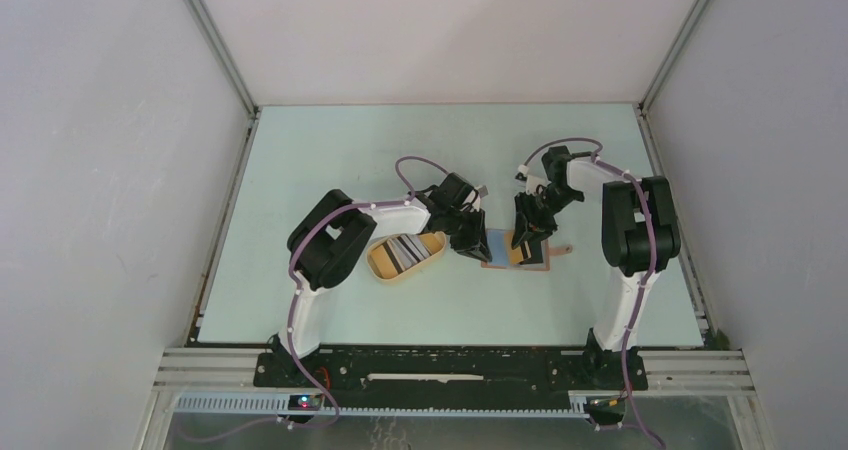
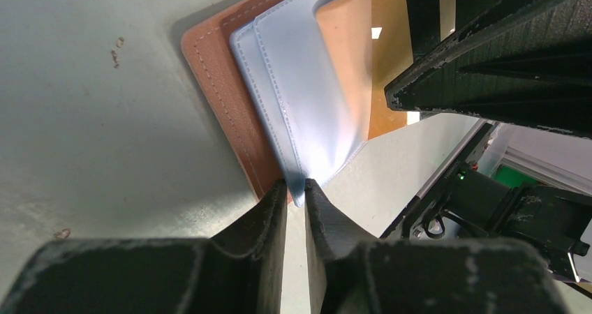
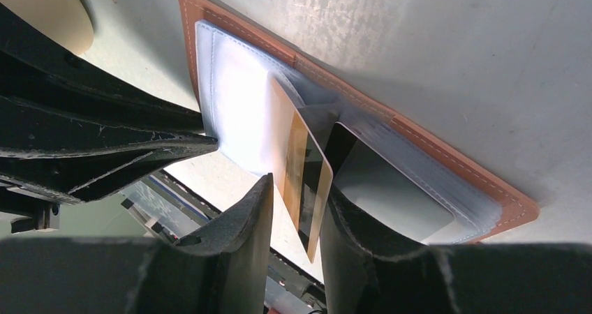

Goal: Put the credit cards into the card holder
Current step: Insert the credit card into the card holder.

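Note:
The reddish-brown card holder lies open on the table, its light blue lining up. My left gripper is shut on the near edge of a blue pocket flap and holds it up. A gold credit card with a black stripe stands part-way inside a pocket of the card holder. My right gripper straddles that card with its jaws open and a gap on the left side. More credit cards, striped black, white and blue, lie in the yellow tray.
The yellow oval tray sits just left of the holder, under the left arm's wrist. The two grippers are close together over the holder. Its snap tab sticks out to the right. White walls enclose the table.

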Controlling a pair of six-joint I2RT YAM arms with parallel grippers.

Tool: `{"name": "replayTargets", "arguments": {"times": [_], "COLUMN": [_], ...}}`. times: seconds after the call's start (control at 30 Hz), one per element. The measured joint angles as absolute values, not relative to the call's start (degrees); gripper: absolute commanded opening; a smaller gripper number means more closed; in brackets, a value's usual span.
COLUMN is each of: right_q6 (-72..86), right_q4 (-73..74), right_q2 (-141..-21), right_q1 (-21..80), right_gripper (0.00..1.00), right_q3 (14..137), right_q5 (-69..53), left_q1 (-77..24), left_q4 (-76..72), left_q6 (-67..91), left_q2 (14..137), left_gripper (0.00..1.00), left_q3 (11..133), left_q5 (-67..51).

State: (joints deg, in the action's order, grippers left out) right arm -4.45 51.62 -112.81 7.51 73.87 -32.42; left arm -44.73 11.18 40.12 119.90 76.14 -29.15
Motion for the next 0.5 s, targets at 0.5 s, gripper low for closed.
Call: {"name": "replayTargets", "arguments": {"times": [0.5], "right_q6": [-4.97], "right_q4": [50.92], "right_q2": [-112.62], "right_q1": [6.09], "right_gripper": [0.17], "right_q3": [72.77], "right_q5": [-33.34], "left_q1": [-44.71], "left_q4": [11.05], "left_q6": [40.16], "left_q2": [119.90], "left_gripper": [0.20], "left_q3": [76.14], "left_q5": [-29.28]}}
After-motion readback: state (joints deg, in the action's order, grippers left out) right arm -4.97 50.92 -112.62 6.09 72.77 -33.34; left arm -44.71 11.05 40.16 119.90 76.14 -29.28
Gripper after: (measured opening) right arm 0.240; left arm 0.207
